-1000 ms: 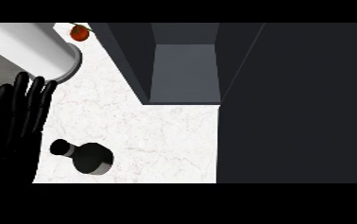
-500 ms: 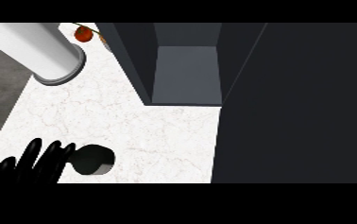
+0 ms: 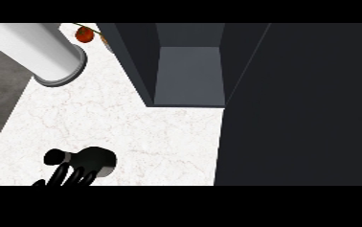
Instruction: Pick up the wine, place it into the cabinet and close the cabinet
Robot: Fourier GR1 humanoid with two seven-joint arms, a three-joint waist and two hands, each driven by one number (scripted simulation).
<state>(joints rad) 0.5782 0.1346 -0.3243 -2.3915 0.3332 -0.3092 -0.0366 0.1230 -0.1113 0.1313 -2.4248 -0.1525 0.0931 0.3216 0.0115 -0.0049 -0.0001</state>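
Note:
The wine bottle [image 3: 93, 158] is black and stands near the lower left of the white marble counter [image 3: 141, 125]; I see it from above, with its neck toward the left. My left hand [image 3: 65, 177] comes in from the lower edge just below the bottle. Its fingers are stretched out, and their tips reach the bottle's near side. Black on black hides where exactly they touch. The dark cabinet [image 3: 187, 75] stands open at the top middle and shows a bare grey floor inside. My right hand is out of sight.
A thick grey-white cylinder [image 3: 42, 53] slants in from the upper left. A small red fruit [image 3: 84, 34] lies behind it, by the cabinet's left wall. A large dark panel [image 3: 290, 106] fills the right side. A grey strip [image 3: 10, 92] borders the counter's left edge.
My left hand has moved from the left edge below the cylinder down and to the right, up to the bottle. The whole view has shifted slightly.

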